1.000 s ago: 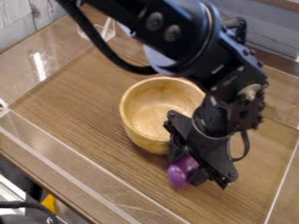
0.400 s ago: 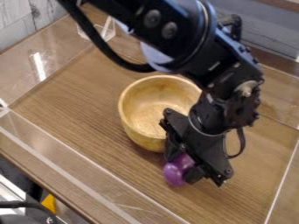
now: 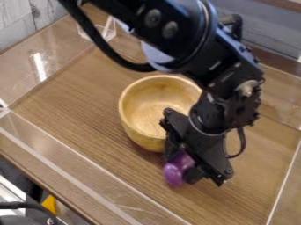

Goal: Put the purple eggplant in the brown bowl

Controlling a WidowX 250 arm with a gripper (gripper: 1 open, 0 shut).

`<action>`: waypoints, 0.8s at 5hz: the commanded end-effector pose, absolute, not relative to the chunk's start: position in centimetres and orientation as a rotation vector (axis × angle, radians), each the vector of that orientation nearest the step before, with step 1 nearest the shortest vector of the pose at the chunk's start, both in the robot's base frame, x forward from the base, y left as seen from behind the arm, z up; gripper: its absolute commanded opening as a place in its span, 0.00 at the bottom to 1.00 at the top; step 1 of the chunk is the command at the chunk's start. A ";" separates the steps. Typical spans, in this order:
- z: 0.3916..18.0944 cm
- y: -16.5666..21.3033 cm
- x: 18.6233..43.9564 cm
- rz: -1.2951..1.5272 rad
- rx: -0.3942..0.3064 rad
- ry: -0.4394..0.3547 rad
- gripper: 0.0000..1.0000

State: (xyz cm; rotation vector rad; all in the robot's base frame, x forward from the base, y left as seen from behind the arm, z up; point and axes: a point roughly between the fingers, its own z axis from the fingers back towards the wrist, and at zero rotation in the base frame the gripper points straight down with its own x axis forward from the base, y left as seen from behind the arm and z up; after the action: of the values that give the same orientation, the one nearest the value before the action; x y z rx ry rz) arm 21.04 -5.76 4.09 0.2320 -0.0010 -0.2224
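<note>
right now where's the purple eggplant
The purple eggplant sits low on the wooden table, just outside the brown bowl, at the shut gripper.

view count: one camera only, so no second view shares any part of the scene
position: raised, off one corner of the wooden table [image 3: 83, 105]
facing: angled down and across the tabletop, which runs diagonally through the frame
nearness: close; the brown bowl [image 3: 147, 110] sits mid-frame and the black arm [image 3: 177, 44] fills the upper right, cut off by the top edge
</note>
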 end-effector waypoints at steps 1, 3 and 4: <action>4.4 -5.2 21.5 -0.198 0.233 -0.010 0.00; 4.4 -5.0 21.6 -0.194 0.237 -0.009 0.00; 4.4 -4.9 21.7 -0.192 0.239 -0.009 0.00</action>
State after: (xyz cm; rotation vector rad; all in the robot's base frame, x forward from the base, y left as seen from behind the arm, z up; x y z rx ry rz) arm 21.30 -5.24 4.07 0.2396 0.0017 -0.2084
